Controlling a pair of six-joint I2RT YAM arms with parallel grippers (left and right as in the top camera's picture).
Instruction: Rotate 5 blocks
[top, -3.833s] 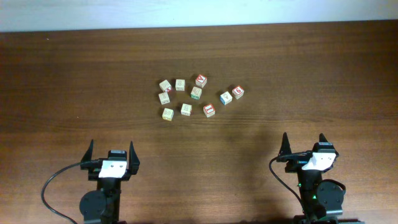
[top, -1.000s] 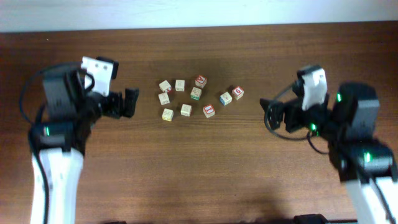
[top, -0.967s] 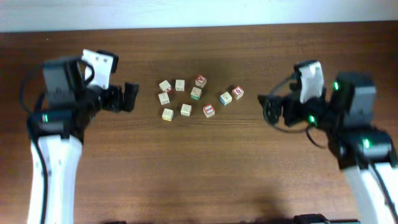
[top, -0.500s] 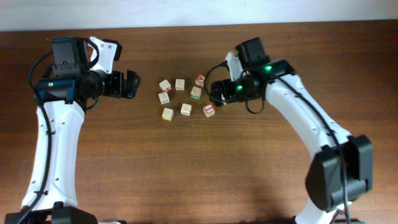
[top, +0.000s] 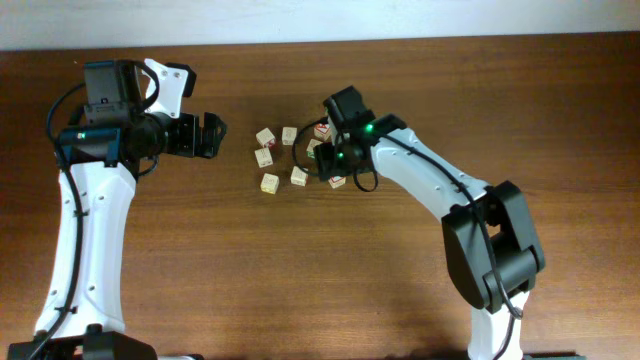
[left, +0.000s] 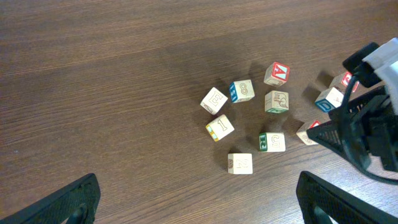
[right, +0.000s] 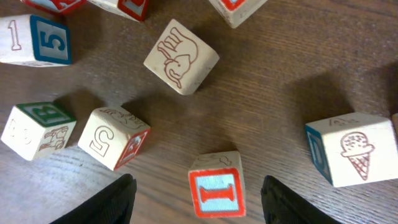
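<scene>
Step in hand: first grasp. The right hand (right: 198, 183) is down inside the cluster of blocks (top: 289, 136). They lie loose on the bench (top: 300, 270), about mid-width and toward the far side. Its fingers (right: 118, 199) stand apart, one on each side of the red-framed block (right: 216, 191). Bare bench shows in both gaps, so there is no contact and nothing is gripped. I cannot tell from these views whether any of the five turns is done.

The left hand (top: 211, 137) hangs just left of the cluster, fingers wide apart and empty.

Next move (judgement):
- Bring the fingers together on the red-framed block's side faces, lift it barely clear, turn it and set it down.
- Room is tight. The outline-5 block (right: 114, 138) sits near the left finger and the ice-cream block (right: 348, 149) near the right one. A skewed close could nudge either of them.

Writing read from the right wrist view:
- red-framed block: red "I" on a pale blue ground
- outline-5 block: outlined "5", with one side face red
- blue-edged block (right: 34, 40): "1" on one face, "5" on the next
- green B block (right: 37, 129): "B", with an animal drawing below it
- elephant block (right: 181, 56): line-drawn elephant, no letter showing
- ice-cream block: a cone picture; the faint marks above it are illegible

No brand marks seen.
</scene>
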